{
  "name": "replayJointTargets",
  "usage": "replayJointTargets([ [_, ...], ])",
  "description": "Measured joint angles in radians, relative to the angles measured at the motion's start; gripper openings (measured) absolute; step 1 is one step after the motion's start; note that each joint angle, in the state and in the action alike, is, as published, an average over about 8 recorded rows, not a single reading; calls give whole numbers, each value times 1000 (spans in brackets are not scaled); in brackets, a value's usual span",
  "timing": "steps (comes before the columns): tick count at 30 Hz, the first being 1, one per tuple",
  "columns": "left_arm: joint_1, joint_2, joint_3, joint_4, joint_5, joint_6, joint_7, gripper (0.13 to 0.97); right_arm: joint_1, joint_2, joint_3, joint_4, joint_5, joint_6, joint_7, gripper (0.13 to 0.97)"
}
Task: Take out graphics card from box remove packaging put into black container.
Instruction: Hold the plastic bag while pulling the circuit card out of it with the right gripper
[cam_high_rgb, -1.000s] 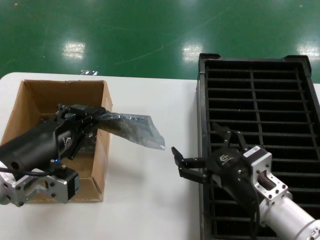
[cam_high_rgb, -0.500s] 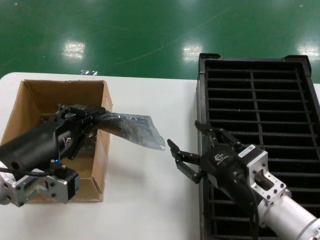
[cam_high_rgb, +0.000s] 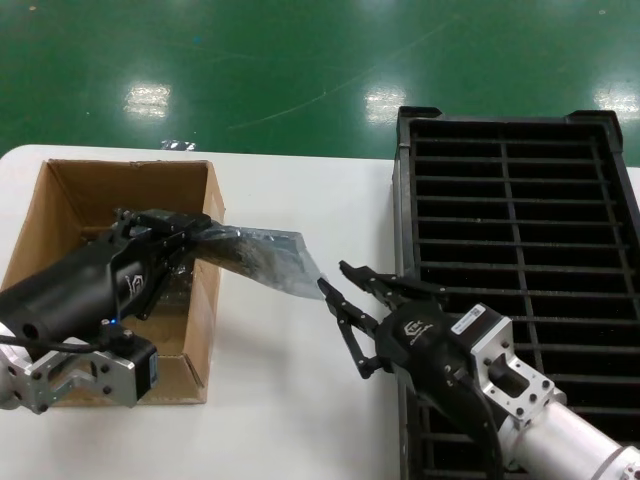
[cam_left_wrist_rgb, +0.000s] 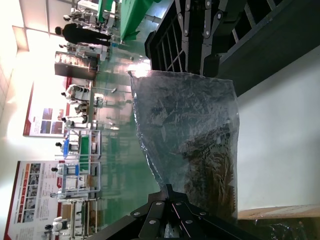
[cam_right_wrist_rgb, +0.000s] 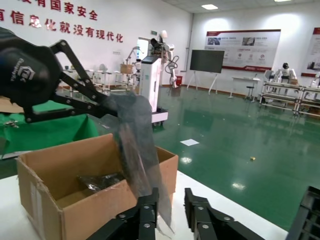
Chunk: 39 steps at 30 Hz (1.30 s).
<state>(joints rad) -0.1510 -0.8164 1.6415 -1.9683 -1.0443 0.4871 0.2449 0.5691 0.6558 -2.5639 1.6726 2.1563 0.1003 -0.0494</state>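
- While the left gripper (cam_high_rgb: 195, 232) stays over the right wall of the box (cam_high_rgb: 60, 205), its fingers are pressed together on one end of the packaging (cam_high_rgb: 262, 258), so the bag hangs out over the box edge above the white table (cam_high_rgb: 300, 190).
- Inside the translucent bag a dark shape shows, which should be the graphics card (cam_left_wrist_rgb: 212, 150); in the left wrist view it fills the lower half of the bag, but its bracket cannot be seen.
- In the right wrist view another dark glossy wrapped card (cam_right_wrist_rgb: 100, 181) lies on the bottom of the box.
- The far, free end of the packaging points to the right and a little down, and it is held in the air, not lying on the table.
- The right gripper (cam_high_rgb: 345, 300) is just at this free corner, with its fingers (cam_high_rgb: 385, 282) closing; in the right wrist view the bag's lower edge hangs between the two fingers, and they do not pinch it.
- The black container (cam_high_rgb: 520, 200) stands at the right side of the table, and the right arm reaches across its left rim.
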Motion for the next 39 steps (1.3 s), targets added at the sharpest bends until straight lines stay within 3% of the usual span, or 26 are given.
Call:
replayJointTargets([
  [4, 0, 0, 0, 0, 0, 0, 0, 139, 3, -6, -4, 6, 0, -3, -7, 275],
  [13, 0, 0, 0, 0, 0, 0, 0, 139, 16, -28, -10, 7, -4, -10, -18, 169],
  [39, 0, 0, 0, 0, 0, 0, 0, 139, 30, 6, -112, 107, 95, 78, -95, 133],
])
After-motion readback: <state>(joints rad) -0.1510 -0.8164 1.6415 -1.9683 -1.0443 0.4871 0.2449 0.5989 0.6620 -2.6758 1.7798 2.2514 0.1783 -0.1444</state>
